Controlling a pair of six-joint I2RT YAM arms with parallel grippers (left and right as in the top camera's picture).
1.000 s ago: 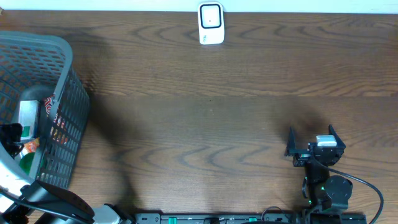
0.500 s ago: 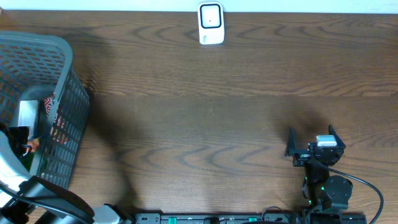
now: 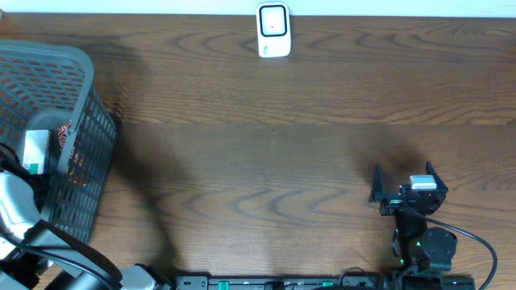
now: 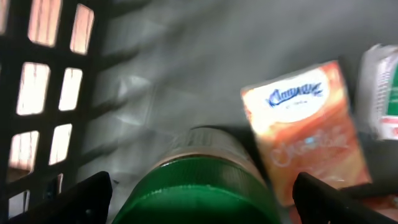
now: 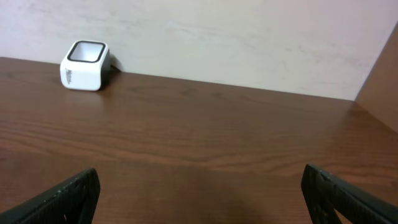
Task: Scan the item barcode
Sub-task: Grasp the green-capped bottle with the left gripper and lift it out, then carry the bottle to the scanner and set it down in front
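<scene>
Inside the basket (image 3: 81, 121), the left gripper (image 4: 205, 196) hangs with its dark jaws spread wide, gripping nothing. A green-lidded container (image 4: 199, 186) lies low between them, and the blurred wrist view does not show whether either finger touches it. The lid is round, smooth and glossy, above a paler cylindrical body. Just beside it on the basket floor lies an orange packet (image 4: 305, 130), flat, rectangular and shiny, with a blue logo across its top. A white-and-green package (image 4: 382, 87) sits against the packet's far side.

The basket is grey plastic. Its walls are a lattice of upright rectangular slots and its rim is rounded. The items lie close together and the lattice wall is near the left finger.

Well apart from the basket, across the wood-grain table (image 3: 266, 161) near its front edge, the right gripper (image 3: 403, 173) rests with its jaws fully apart and nothing between them. Bare dark-brown board stretches from the basket wall to that gripper.

The scanner (image 3: 273, 31), a small white rounded box with a dark window, stands far from the basket at the table's back edge, against a pale wall (image 5: 217, 37).
</scene>
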